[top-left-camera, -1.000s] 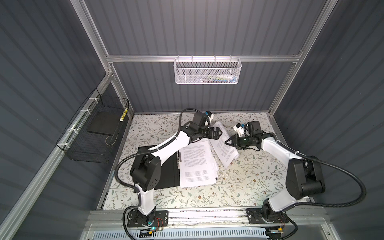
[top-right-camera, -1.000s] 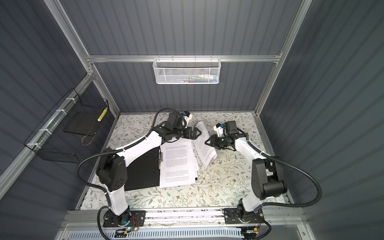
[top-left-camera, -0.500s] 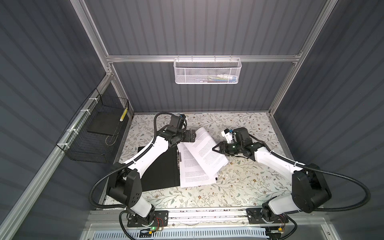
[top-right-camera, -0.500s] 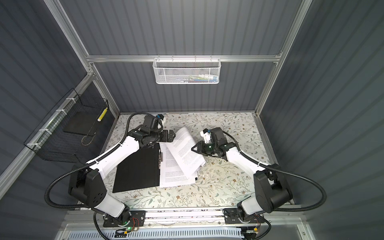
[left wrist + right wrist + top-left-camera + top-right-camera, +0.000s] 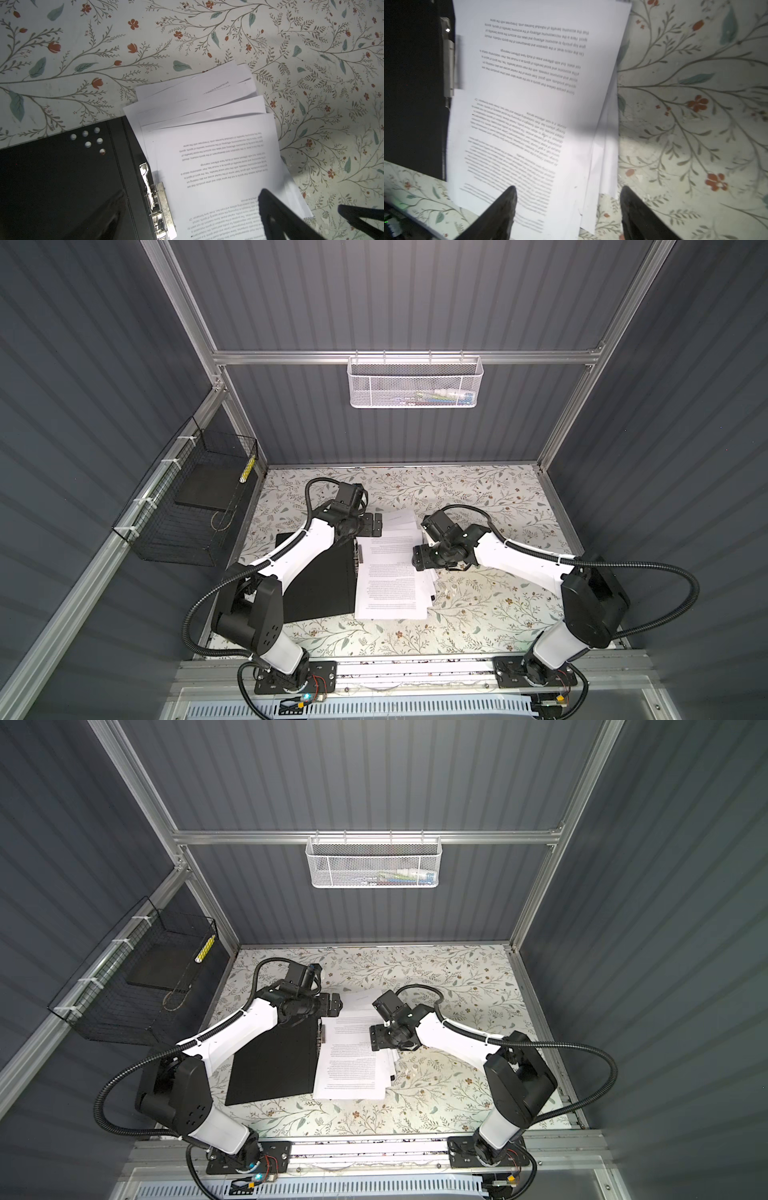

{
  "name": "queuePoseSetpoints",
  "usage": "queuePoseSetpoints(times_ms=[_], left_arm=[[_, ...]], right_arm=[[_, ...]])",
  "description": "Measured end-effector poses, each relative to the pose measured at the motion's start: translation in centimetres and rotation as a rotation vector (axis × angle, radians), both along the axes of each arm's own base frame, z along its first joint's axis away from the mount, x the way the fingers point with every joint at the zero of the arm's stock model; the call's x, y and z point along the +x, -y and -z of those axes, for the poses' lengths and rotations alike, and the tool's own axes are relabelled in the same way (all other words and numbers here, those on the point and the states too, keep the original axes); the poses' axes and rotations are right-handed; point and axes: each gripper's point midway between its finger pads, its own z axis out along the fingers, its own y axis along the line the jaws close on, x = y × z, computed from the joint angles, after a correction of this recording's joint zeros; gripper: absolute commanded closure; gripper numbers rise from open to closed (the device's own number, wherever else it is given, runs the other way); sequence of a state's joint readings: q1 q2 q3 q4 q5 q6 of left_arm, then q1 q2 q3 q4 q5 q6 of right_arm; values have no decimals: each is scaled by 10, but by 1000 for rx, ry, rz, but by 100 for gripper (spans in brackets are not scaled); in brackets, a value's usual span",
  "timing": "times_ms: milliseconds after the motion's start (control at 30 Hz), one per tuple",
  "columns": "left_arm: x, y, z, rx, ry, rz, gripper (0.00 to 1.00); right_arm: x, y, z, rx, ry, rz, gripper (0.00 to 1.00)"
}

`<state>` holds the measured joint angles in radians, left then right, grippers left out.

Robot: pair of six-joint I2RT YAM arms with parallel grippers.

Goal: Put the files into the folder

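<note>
Nearest the front rail, the folder [image 5: 320,580] lies open on the desk [image 5: 498,614], left of centre and black inside up, with its metal clip [image 5: 154,199] running along the spine. Just right of the clip the files [image 5: 390,585] lie flat in a loose stack, fanned out at the far end and along the right edge. A second ago the right fingers [image 5: 500,212] held one sheet up in the air beyond the stack, and half a second ago it slanted over the pile. Now that sheet is down on top of the rest. The right fingers have let go and stand apart, empty, low over the stack's right edge, one above the top sheet and the other above bare desk. The left fingers [image 5: 276,216] are spread wide and hold nothing; they have drawn back leftward and hang above the far end of the stack. The top sheet's print shows upside down in both wrist views; "Some people believe that sports is not the same labor" and "give top priority to economic efficiency" can be made out. Farther back, a wire basket [image 5: 187,522] hangs on the left wall and a white basket [image 5: 415,381] on the back rail.
</note>
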<state>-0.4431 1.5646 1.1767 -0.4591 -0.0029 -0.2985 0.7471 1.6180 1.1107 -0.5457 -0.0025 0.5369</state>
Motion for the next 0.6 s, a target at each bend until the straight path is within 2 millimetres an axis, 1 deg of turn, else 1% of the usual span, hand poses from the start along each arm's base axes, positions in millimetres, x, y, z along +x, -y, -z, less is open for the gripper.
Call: queuePoseSetpoints(times_ms=[100, 200, 300, 367, 467, 533, 600], left_arm=[[-6, -6, -3, 0, 5, -15, 1], [-21, -15, 2, -10, -5, -43, 1], [-48, -23, 21, -44, -50, -69, 1], [-70, -27, 39, -75, -100, -84, 1], [-98, -33, 62, -107, -168, -111, 1], [-111, -37, 71, -124, -196, -129, 0], [-120, -39, 74, -143, -205, -142, 1]], right_arm=[[2, 9, -3, 12, 8, 11, 13], [7, 15, -2, 72, -10, 20, 10], [16, 13, 9, 109, -42, 12, 9], [20, 10, 22, 130, -79, 5, 9], [24, 6, 38, 158, -120, 0, 9], [27, 5, 44, 161, -130, -3, 9], [33, 4, 46, 157, -128, -7, 8]])
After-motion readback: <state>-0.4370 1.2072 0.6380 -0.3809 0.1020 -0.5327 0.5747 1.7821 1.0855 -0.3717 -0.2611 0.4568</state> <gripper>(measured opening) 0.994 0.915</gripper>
